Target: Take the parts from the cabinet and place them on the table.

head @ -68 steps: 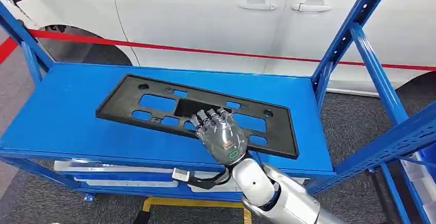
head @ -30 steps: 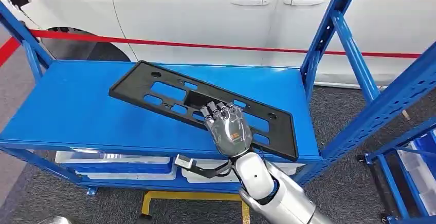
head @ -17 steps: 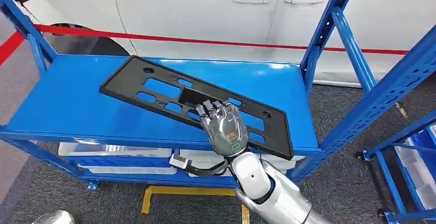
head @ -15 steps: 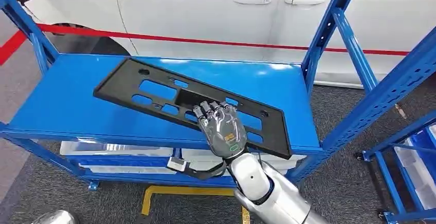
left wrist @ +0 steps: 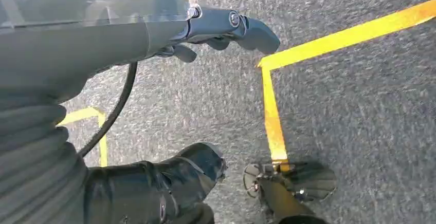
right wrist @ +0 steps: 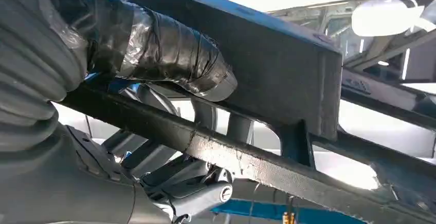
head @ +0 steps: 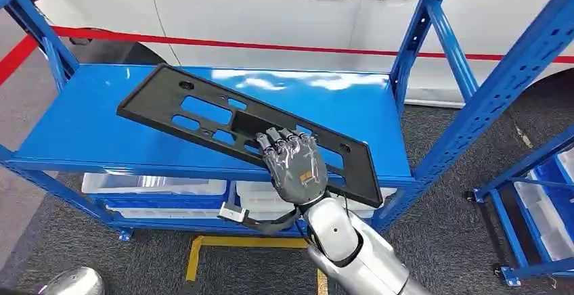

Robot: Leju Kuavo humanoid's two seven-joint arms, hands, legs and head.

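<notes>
A long black plastic panel [head: 196, 112] with several cut-outs hangs tilted over the blue shelf [head: 81, 132] of the cabinet. Its right end juts past the shelf's front edge. My right hand [head: 296, 166] grips the panel by its front edge, a little right of the middle, fingers over the top face. In the right wrist view the taped thumb [right wrist: 169, 49] presses against the panel's underside [right wrist: 277, 75]. My left hand [left wrist: 221, 29] hangs above the grey floor, fingers loosely apart and holding nothing.
A white car [head: 257, 11] and a red barrier line [head: 271, 46] stand behind the cabinet. Blue uprights [head: 423, 31] rise at the shelf's right end. White bins [head: 156, 187] sit on the lower shelf. Yellow floor tape [head: 237, 242] runs below, and another blue rack [head: 535, 227] stands at the right.
The panel, which lay flat on the shelf, has been lifted and tilted by my right hand and drawn toward the front edge. The camera view has also shifted.
</notes>
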